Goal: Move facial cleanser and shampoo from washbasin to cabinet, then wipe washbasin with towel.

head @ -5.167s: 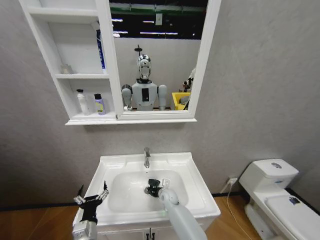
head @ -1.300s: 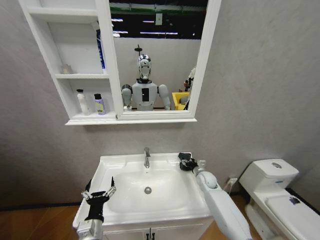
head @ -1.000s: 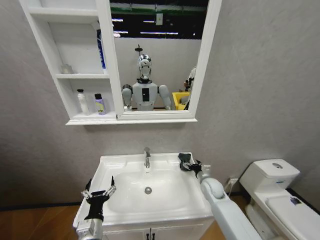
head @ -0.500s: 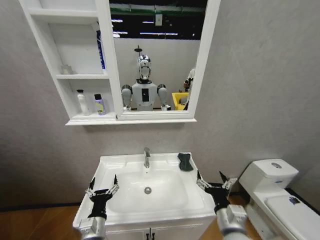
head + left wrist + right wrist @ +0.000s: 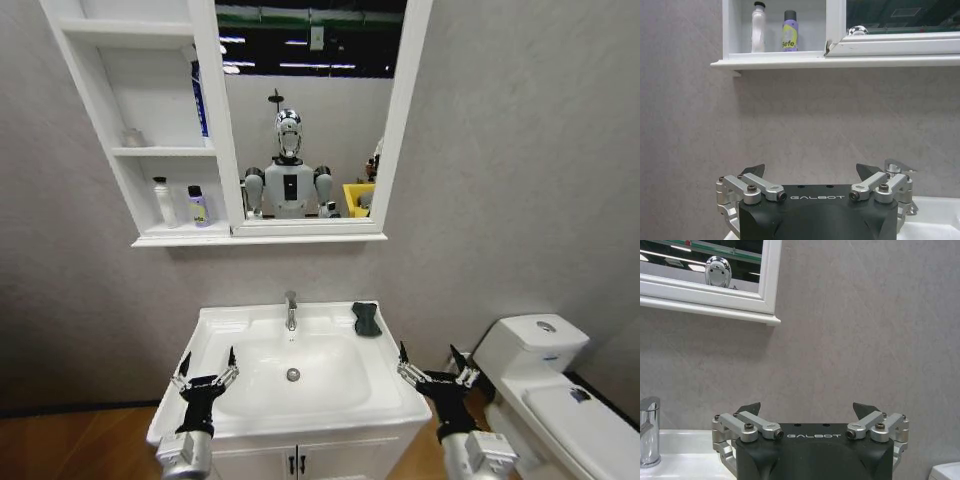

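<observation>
The white washbasin (image 5: 225, 325) sits below me with a chrome tap (image 5: 290, 308). The dark folded towel (image 5: 366, 318) lies on its back right rim, free of both grippers. On the cabinet's (image 5: 150, 240) lowest shelf stand a white bottle (image 5: 163, 202) and a small purple bottle (image 5: 198, 207); I cannot tell which is the facial cleanser and which the shampoo. Both bottles, white (image 5: 758, 27) and purple (image 5: 790, 31), appear in the left wrist view. My left gripper (image 5: 208, 362) (image 5: 811, 170) stands open at the basin's front left. My right gripper (image 5: 430, 358) (image 5: 807, 407) stands open at the front right.
A white toilet (image 5: 540, 370) stands close on the right of the basin. The vanity doors (image 5: 295, 462) are below the basin. The mirror (image 5: 300, 110) hangs beside the shelves. A blue tube (image 5: 201, 100) leans on the middle shelf.
The right gripper carried the towel from the bowl to the back right rim, let it go and drew back to the basin's front right. The left gripper barely moved.
</observation>
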Robot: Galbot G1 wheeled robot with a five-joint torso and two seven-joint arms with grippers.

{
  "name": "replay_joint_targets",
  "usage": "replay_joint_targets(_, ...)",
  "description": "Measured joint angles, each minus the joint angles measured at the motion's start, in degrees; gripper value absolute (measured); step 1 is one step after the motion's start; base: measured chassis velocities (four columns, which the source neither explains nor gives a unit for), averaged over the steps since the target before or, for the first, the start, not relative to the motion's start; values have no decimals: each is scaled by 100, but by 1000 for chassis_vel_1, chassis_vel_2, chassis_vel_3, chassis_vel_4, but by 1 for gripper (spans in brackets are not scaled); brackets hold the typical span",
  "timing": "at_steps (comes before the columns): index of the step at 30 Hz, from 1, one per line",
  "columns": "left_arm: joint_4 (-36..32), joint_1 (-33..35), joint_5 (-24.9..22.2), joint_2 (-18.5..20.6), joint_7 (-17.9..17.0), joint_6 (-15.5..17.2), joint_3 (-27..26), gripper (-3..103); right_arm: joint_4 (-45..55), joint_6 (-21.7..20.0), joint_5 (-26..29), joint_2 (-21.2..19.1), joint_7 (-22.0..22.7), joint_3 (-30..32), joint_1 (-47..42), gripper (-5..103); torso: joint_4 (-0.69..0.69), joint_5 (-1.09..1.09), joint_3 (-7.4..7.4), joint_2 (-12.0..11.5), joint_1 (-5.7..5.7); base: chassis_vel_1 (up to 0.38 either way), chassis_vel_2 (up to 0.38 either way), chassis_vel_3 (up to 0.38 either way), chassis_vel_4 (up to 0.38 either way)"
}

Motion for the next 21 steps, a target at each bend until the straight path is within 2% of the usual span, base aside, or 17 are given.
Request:
replay_joint_targets(4, -57, 39, 58, -24, 7, 0, 22, 100, 7, 18, -1, -1, 2, -13, -12, 100, 0, -5, -1, 0, -1, 211, -255, -212, 246)
replay_joint_targets(5, -112, 73, 116, -50, 12, 1, 45, 100, 21, 27, 5, -7, 6, -26, -19, 100, 1, 1, 0, 0, -3, 228, -288, -215, 273)
replay_joint_targets(9, -176, 138, 174, -89, 15, 1, 55, 100, 28, 28, 25, -28, 7, -37, -11, 100, 1, -4, -1, 1, -3, 253, -297, -226, 297)
replay_joint_targets(10, -206, 179, 201, -111, 17, -3, 63, 100, 41, 26, 37, -42, 7, -39, 4, 100, 1, 1, 0, 0, -2, 271, -340, -261, 311)
replay_joint_targets(13, -262, 274, 249, -136, 19, -54, 59, 100, 46, 16, 87, -63, 8, -53, 18, 100, 0, -6, -2, 1, -4, 278, -367, -291, 342)
replay_joint_targets(16, -331, 381, 270, -163, 23, -122, 44, 100, 45, 5, 109, -86, 8, -83, 21, 100, 0, 2, 0, 0, 0, 321, -373, -337, 371)
replay_joint_targets(20, -385, 441, 271, -173, 18, -151, 19, 100, 45, -5, 111, -93, -5, -121, 26, 100, -1, -5, -2, 3, -5, 335, -387, -332, 388)
replay_joint_targets(21, -419, 462, 273, -179, 17, -162, 11, 100, 42, -10, 111, -94, -11, -133, 36, 100, 2, 2, -1, 1, -3, 362, -373, -317, 412)
